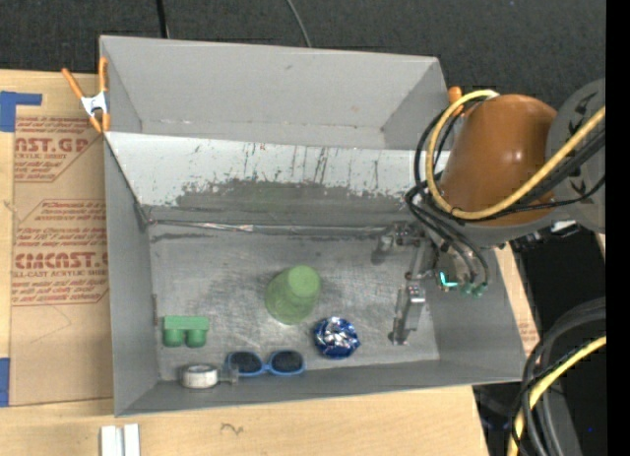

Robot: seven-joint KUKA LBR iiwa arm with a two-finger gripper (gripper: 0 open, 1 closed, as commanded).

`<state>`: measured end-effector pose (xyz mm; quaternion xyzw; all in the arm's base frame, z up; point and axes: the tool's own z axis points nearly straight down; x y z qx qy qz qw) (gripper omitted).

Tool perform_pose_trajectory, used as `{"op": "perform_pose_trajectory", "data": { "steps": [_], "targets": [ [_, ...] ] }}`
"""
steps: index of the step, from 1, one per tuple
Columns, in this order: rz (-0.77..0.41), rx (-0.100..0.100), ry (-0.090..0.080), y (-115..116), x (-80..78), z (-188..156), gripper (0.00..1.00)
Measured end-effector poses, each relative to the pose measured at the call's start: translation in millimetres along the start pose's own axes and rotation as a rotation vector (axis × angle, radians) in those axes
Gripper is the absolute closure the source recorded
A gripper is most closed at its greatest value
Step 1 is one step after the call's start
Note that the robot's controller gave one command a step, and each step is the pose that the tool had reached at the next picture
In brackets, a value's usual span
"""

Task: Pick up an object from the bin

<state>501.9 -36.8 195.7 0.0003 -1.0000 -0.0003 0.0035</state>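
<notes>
Our jaws hang over bare bin [133, 247] floor at the right, near the blue-and-white crumpled ball [337, 337]; apart or together, we cannot tell. Closing here we may grab nothing, or knock the ball away.

The bin [133, 247] is grey sheet metal, matt. Its back wall carries dark rubbed streaks, and its floor is scuffed and scratched to a dull, uneven grey. The cup [291, 293] looks like pale green plastic, matt and smooth. The block [185, 330] is a deeper green plastic with a slight sheen. The sunglasses [264, 363] have blue plastic frames and dark lenses. The tape roll [201, 376] is whitish with a faint gloss. The ball [337, 338] is blue and white, shiny and crinkled like foil. The gripper [402, 331] is bare grey metal. The wrist cover [497, 154] is smooth, glossy orange, and the cables [430, 154] have smooth yellow and black sheaths.
</notes>
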Motion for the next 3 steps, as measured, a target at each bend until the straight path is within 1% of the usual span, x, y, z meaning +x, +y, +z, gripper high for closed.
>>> {"op": "perform_pose_trajectory", "data": {
  "steps": [1, 2, 3],
  "targets": [
    [-0.176, 0.001, -0.023, 47.2, 3.6, 123.7, 0.00],
    [-0.175, 0.001, -0.021, 46.9, 4.4, 122.8, 1.00],
    [-0.471, 0.004, -0.014, 21.1, 9.0, -7.5, 1.00]
  ]
}}
